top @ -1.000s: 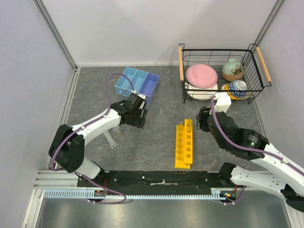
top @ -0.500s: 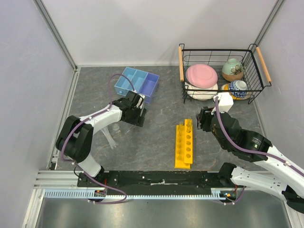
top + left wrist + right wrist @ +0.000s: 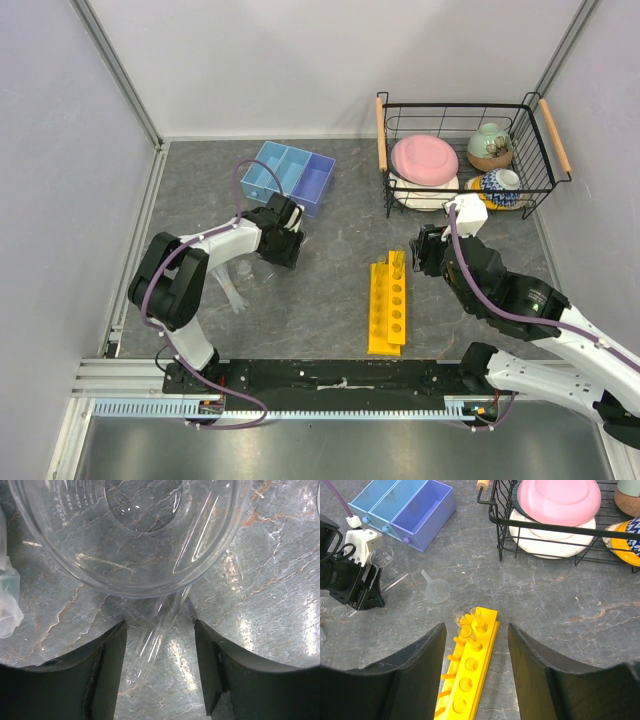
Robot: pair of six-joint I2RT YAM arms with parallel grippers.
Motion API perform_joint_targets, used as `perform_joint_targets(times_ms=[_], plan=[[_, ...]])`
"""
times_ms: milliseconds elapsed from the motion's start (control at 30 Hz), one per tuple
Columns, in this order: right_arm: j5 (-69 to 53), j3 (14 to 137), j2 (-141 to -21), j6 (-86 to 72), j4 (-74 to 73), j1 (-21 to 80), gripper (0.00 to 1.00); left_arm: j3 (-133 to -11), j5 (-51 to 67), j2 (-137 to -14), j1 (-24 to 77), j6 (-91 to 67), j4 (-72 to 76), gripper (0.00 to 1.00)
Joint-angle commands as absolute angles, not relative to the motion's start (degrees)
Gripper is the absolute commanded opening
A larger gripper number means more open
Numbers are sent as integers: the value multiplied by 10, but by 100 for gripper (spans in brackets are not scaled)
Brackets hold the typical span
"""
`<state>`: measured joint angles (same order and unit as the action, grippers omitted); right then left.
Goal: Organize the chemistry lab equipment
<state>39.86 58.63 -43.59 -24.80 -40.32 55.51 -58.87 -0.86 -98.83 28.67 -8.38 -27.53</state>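
Note:
My left gripper (image 3: 160, 630) is open low over the table, and a thin clear test tube (image 3: 150, 655) lies flat between its jaws without touching either. The tube's far end runs under a small clear beaker (image 3: 130, 535) just ahead. From above, the left gripper (image 3: 288, 243) sits below the blue three-compartment tray (image 3: 290, 175). My right gripper (image 3: 476, 630) hangs open and empty over the far end of the yellow rack (image 3: 470, 680), which holds two upright test tubes (image 3: 476, 614). A clear funnel (image 3: 437, 590) lies between the rack and the left gripper.
A black wire basket (image 3: 455, 150) with a pink plate (image 3: 557, 500) and ceramic bowls stands at the back right. A cream lump in clear wrap (image 3: 7, 605) lies left of the beaker. More clear glassware (image 3: 238, 280) lies left of the left gripper.
The left arm's elbow has swung right and its gripper has shifted slightly down-left over the tube. Its jaws have narrowed a little. The right arm has barely moved.

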Motion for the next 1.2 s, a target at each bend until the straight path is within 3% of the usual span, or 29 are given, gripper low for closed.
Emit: perform_joint_targets(times_ms=[0,67,233,700,1033,1167], plan=[[397,586,-431,-242,-385,556,60,-590,2,-993,287,-69,-267,58],[394,588,-431,-244,-390,556,60,-590,3,-991,288,-72,-270,50],[389,594,-424,-255,-405,557,59,-593,-35,-994,309,-89,-295,42],[375,596,-420,-305,-464,556,59,-604,-54,-998,438,-115,-360,6],[345,638,-440,-312,-518,557,59,-580,52,-843,454,-166,-414,3],[273,638,-450,-295,-507,556,60,-586,152,-770,452,-166,-413,3]])
